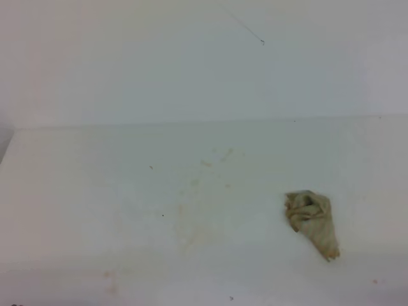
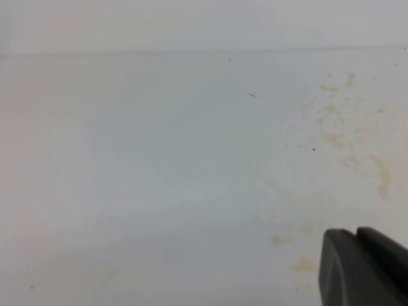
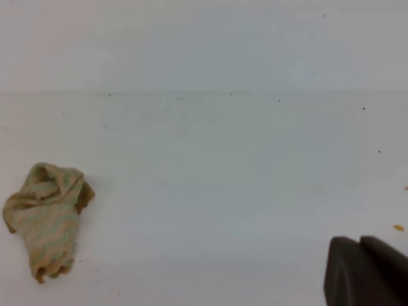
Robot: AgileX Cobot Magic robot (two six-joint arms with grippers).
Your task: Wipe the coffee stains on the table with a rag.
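Note:
Faint orange-brown coffee stains (image 1: 191, 213) are smeared thinly across the middle of the white table (image 1: 76, 191). The left wrist view shows these stains (image 2: 357, 159) as pale tan patches just beyond my left gripper (image 2: 357, 233), whose dark fingers lie together and hold nothing. The rag (image 1: 312, 220), bunched, grey-beige and tan-stained, lies loose to the right of the smears. In the right wrist view the rag (image 3: 46, 213) sits far left, well apart from my right gripper (image 3: 359, 241), which is shut and empty. Neither arm shows in the high view.
A white wall (image 1: 191, 64) rises behind the table's far edge. Tiny dark specks dot the surface. A small orange droplet (image 3: 398, 227) lies near the right gripper. A faint reddish mark (image 1: 108, 275) sits near the table's front left.

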